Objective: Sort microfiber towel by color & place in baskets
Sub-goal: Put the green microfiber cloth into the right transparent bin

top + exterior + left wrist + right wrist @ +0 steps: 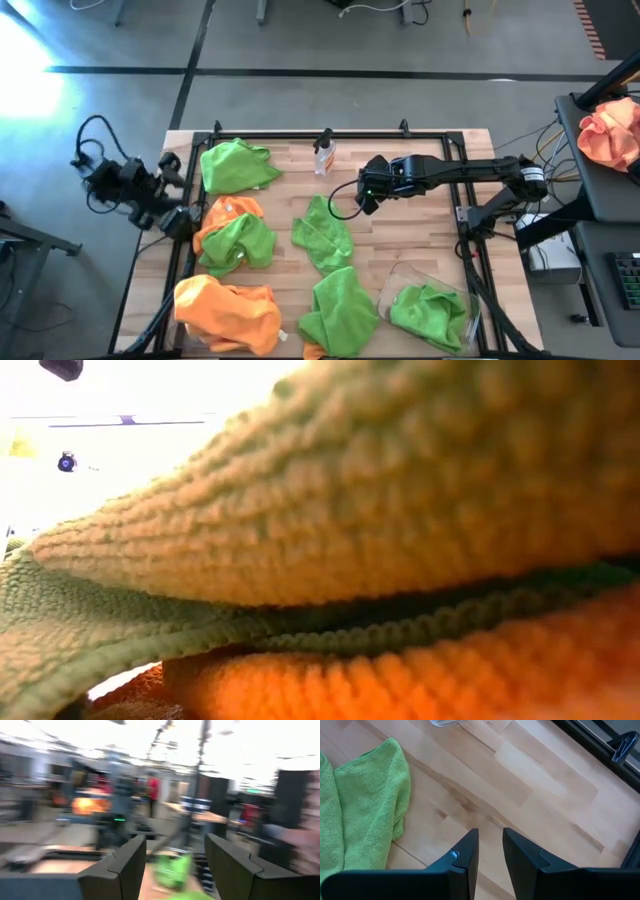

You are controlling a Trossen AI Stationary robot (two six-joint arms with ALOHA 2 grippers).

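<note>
From my seat I count four loose green towels on the desk (pixel 420 190), one more in a bin, and two orange ones. Left to right: the left gripper (pixel 178 222) sits off the desk's left edge, fingers (pixel 125 865) partly open with nothing between them. Just beside it, at the back left, lies a green towel (pixel 235 165). Below that an orange towel (pixel 228 212) has a green one (pixel 240 243) draped over it. At the front left is a big orange towel (pixel 228 312), which looks to lie in a clear bin, though I cannot make out the walls. In the middle lies a green towel (pixel 322 235), and in front of it another green one (pixel 340 310) at the desk's front edge.

A small spray bottle (pixel 324 155) stands at the back centre. The right gripper (pixel 366 198) hangs over bare wood between the bottle and the middle towel, fingers (pixel 465 860) drawn close with a slim gap, pinching nothing. At the front right a clear bin (pixel 400 275) holds one green towel (pixel 430 312).

Off the desk, far right, a peach cloth bundle (pixel 612 133) rests on a side shelf. My low camera is blocked by towel fabric pressed against it.
</note>
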